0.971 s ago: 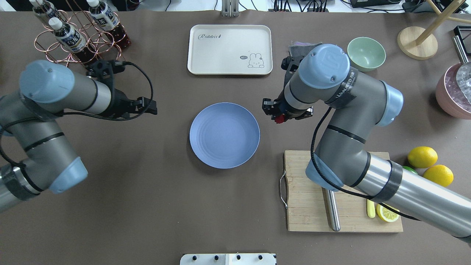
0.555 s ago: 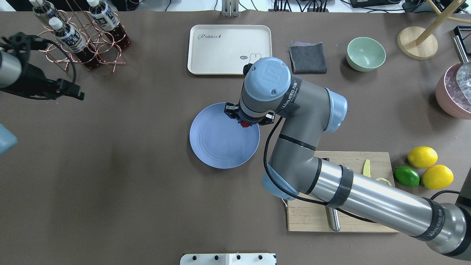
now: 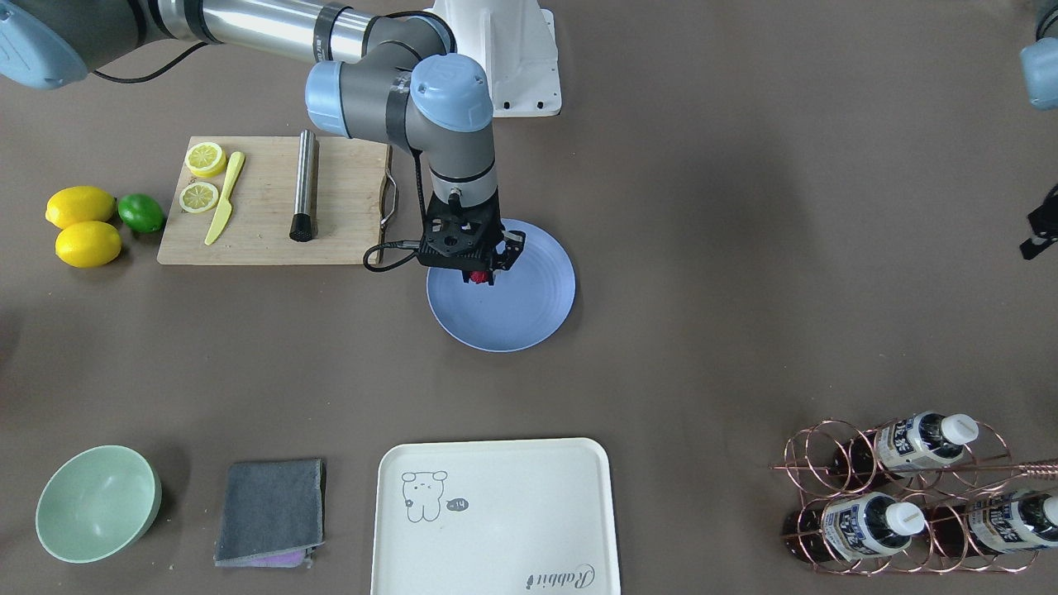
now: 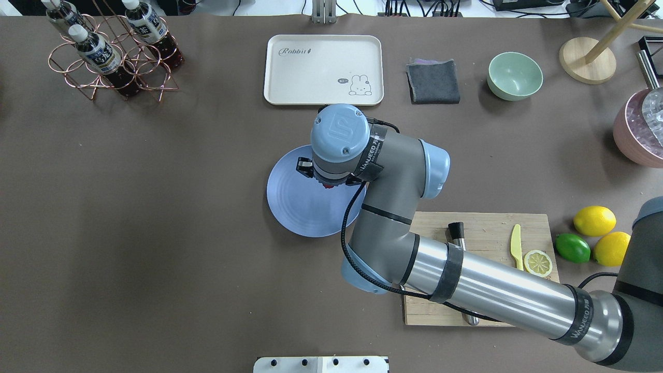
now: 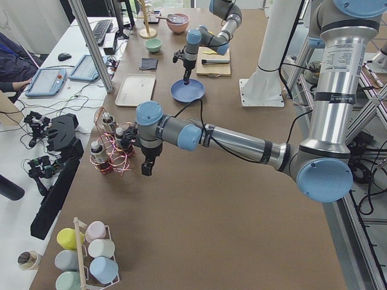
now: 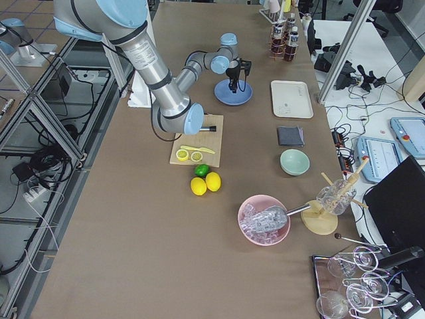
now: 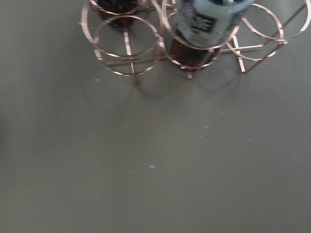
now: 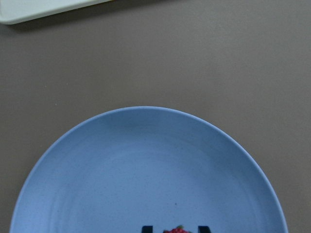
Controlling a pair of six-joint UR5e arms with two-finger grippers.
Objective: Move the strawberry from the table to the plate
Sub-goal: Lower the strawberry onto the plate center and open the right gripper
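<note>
The periwinkle-blue plate (image 4: 300, 207) lies mid-table on the brown-grey table (image 4: 155, 233). My right gripper (image 3: 478, 271) hangs over the plate's half nearer the cutting board, shut on the small red strawberry (image 4: 328, 185). In the right wrist view the strawberry (image 8: 176, 230) sits between the two dark fingertips (image 8: 146, 229) at the bottom edge, above the plate (image 8: 146, 170). My left gripper (image 5: 146, 168) hovers beside the bottle rack at the table's left end. Its jaws are too small to read, and the left wrist view shows no fingers.
A wooden cutting board (image 4: 487, 228) with a yellow knife, lemon slice and steel rod lies under the right arm. Lemons and a lime (image 4: 572, 247) sit beyond it. The cream tray (image 4: 323, 70), grey cloth (image 4: 433, 81), green bowl (image 4: 515, 75) and copper bottle rack (image 4: 111, 52) line the far side.
My right arm swung left from beside the plate to over it, carrying the strawberry. The left arm pulled back to the left, out of the overhead view.
</note>
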